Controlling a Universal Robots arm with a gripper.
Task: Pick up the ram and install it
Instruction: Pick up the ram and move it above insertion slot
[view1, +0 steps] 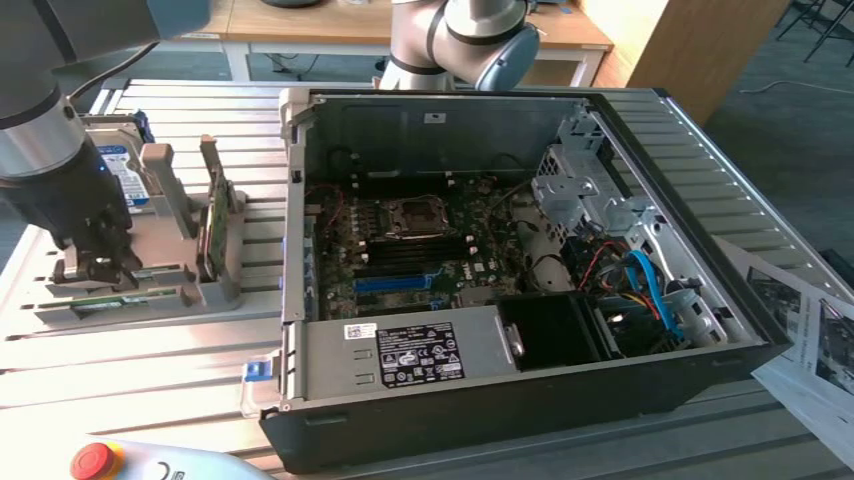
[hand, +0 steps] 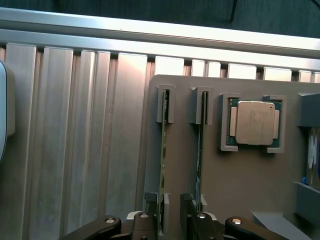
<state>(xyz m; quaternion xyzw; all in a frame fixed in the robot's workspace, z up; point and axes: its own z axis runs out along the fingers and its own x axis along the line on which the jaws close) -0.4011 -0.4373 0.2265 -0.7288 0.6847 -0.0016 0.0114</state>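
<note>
The ribbed aluminium table (view1: 147, 370) takes up most of my working area. The open computer case (view1: 534, 425) sits in the middle of it. The case wall on the exterior view's left rises close beside the grey fixture (hand: 240, 180), with a narrow strip of bare table between them. On the fixture's other long side, the wrist view shows open ribbed table running out to the table's raised edge rail.

The arm (view1: 40, 150) comes down over the fixture at the exterior view's left and hides part of it from me. Beside the arm a hard drive (view1: 114, 165) stands in its cradle, partly covered. The broader green card (view1: 214, 225) stands on edge between the arm and the case. A processor (hand: 255, 122) lies flat in its pocket, close beside the slots.

The ram (hand: 162, 150) stands on edge in the slot nearest the fixture's outer edge, with its far end seated in a small grey bracket. I see it edge-on, so I cannot make out its faces. A second stick (hand: 199, 145) stands parallel in the next slot, just beside it.

The gripper (hand: 168, 199) is low over the near end of the ram. Its jaws are partly spread, wider than the stick. One of the fingers (hand: 190, 215) stands on each side of the ram, and I see no clamp on it. The ram's near end disappears between the fingers. The gripper body is cut off by the picture's edge.
</note>
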